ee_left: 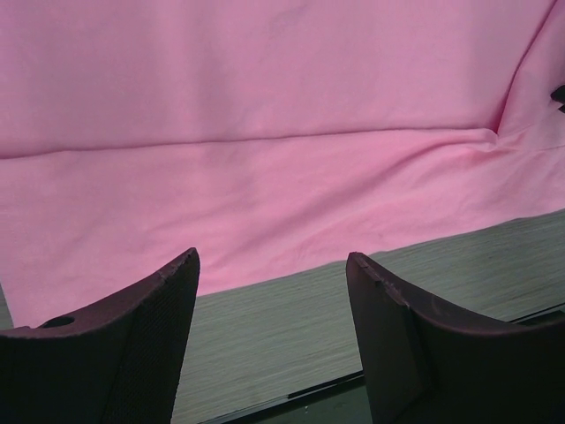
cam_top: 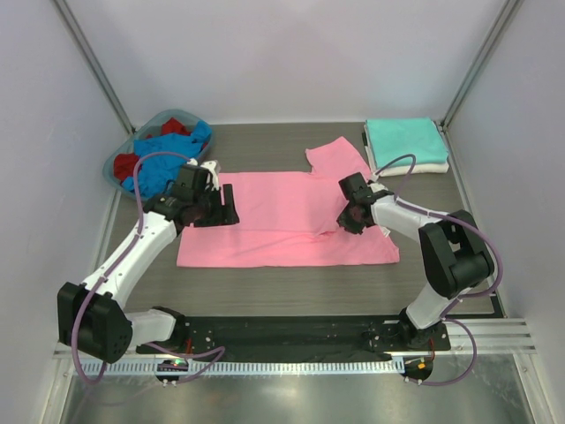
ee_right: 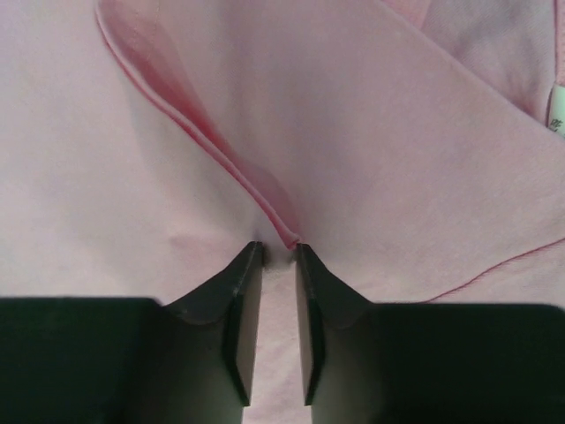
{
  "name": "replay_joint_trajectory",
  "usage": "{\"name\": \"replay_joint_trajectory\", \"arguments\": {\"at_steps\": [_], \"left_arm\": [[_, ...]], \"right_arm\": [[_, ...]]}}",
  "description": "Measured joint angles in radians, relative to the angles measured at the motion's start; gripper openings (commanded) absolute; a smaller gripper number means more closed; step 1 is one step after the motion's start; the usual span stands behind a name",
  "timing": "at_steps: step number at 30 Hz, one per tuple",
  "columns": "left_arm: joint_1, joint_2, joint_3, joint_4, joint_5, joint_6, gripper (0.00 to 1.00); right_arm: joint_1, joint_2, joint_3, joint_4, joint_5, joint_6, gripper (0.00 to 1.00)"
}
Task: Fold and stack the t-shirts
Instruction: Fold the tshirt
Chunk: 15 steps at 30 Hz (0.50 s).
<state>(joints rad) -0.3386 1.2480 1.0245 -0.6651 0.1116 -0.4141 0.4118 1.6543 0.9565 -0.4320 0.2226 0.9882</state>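
A bright pink t-shirt point(cam_top: 282, 221) lies spread in the middle of the table, its far part folded over towards me and one sleeve sticking out at the back. My left gripper point(cam_top: 207, 205) is open and empty over the shirt's left edge; its wrist view point(ee_left: 274, 256) shows pink cloth point(ee_left: 265, 132) and bare table between the fingers. My right gripper point(cam_top: 353, 215) is at the fold's right end, nearly closed point(ee_right: 278, 246) on a raised hem ridge of the pink cloth point(ee_right: 397, 132). A folded teal t-shirt point(cam_top: 404, 137) lies on a folded white one point(cam_top: 424, 167) at the back right.
A blue-rimmed basket point(cam_top: 119, 159) at the back left holds crumpled blue point(cam_top: 163, 155) and red point(cam_top: 126, 165) t-shirts. White walls close in the table on three sides. A black rail runs along the near edge.
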Motion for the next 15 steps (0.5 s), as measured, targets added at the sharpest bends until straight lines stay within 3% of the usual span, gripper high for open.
{"name": "replay_joint_trajectory", "arguments": {"at_steps": [5,15], "left_arm": [[0.000,0.000,0.000,-0.005,-0.019,0.002,0.69],[0.000,-0.008,0.000,-0.006,-0.024,0.003,0.70]], "right_arm": [[0.006,-0.001,0.000,0.007,0.017,-0.005,0.01],[0.011,-0.010,0.052,0.051,-0.005,-0.045,0.01]]}}
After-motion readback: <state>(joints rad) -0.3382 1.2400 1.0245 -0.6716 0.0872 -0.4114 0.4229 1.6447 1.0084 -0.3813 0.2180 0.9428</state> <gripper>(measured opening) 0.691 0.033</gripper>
